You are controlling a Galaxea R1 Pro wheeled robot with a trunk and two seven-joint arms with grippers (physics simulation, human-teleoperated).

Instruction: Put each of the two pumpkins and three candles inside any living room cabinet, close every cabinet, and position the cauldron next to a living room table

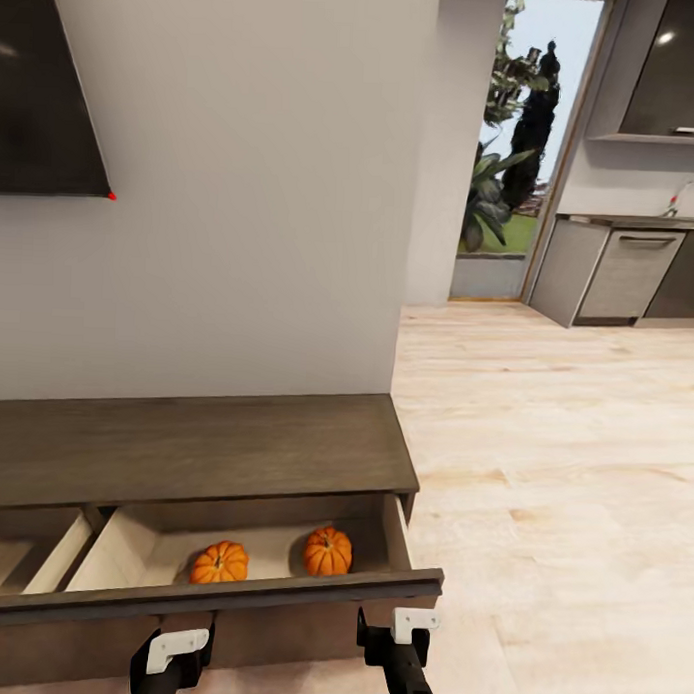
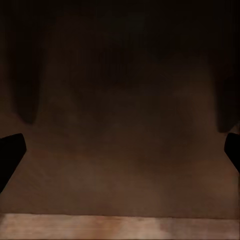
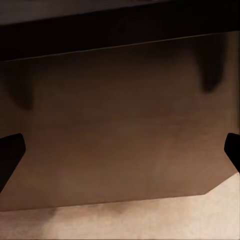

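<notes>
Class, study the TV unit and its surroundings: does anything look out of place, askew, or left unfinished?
Nothing is spilled or damaged. The drawer of the cabinet stands pulled open, with both pumpkins sitting upright inside, apart from each other. A second drawer beside it is open too.

Two pumpkins [image 1: 219, 563] [image 1: 328, 551] inside open cabinet [image 1: 183, 451] drawer [image 1: 228, 588].

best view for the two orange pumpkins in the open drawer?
Head view: both ribbed orange pumpkins sit apart in the open beige drawer. Both wrist views face dark-brown wood.
</notes>
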